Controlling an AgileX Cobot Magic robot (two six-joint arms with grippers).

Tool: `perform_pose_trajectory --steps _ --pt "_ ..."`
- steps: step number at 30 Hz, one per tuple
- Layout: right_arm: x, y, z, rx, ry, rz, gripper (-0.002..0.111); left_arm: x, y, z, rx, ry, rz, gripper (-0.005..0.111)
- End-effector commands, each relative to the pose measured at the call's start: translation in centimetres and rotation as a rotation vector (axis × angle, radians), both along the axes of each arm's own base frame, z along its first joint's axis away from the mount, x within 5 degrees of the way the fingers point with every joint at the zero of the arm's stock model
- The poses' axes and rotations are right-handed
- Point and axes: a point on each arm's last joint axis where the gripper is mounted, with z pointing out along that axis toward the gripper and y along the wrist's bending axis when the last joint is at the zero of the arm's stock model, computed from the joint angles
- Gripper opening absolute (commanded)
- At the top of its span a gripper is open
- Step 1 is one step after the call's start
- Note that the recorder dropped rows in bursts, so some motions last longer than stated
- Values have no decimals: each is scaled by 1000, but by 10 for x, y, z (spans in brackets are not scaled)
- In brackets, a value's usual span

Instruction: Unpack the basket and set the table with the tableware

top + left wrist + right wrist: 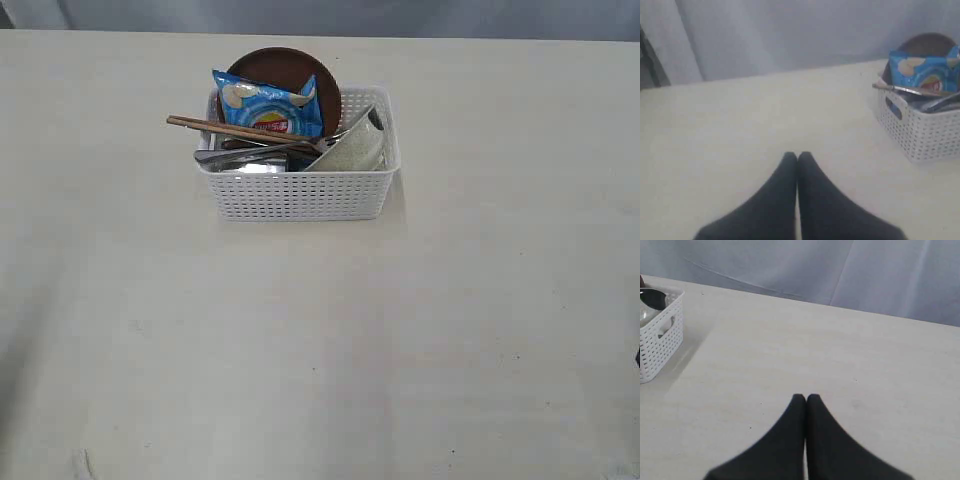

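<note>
The basket sits on the far half of the desk, a little left of middle in the exterior view, with its back wall near the desk's far edge. Bare surface lies open on both sides of it and across the whole near half. The left tool hangs over bare desk well apart from the basket, its dark fingers pressed together with nothing between them. The right tool is likewise pressed together and empty, over open desk on the basket's other side. A brown plate stands on edge at the back of the basket and rises above the rim, its lower part hidden by a blue chip bag. Two chopsticks lie across the load, their ends reaching out past the left rim. A pale bowl lies tilted at the right end. Steel pieces lie under the chopsticks, too crowded to tell apart. Both wrist views cut the basket off at the picture's edge. The desk is pale cream with faint grain and small specks, and a grey curtain hangs behind it.
</note>
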Motion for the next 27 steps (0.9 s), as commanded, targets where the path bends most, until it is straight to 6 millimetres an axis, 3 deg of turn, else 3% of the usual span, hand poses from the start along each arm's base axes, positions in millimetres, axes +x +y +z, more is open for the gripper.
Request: perform_pose_trajectory --steps 1,7,13,15,18,21,27 --pt "0 0 -1 -5 -4 -5 0 2 -2 16 -170 -169 -3 0" --pt "0 0 -1 -5 -4 -5 0 -3 3 49 -384 -514 4 0" --pt "0 0 -1 -5 -4 -5 0 -26 10 85 -699 -951 -104 0" --pt "0 0 -1 -5 -4 -5 0 -30 9 93 -687 -990 -127 0" --pt "0 0 -1 -5 -4 -5 0 -37 9 124 -639 -995 -125 0" --pt "0 0 -1 -5 -4 -5 0 -30 7 158 -530 -941 -85 0" --pt "0 0 -1 -5 -4 -5 0 20 -3 223 -392 -626 -42 0"
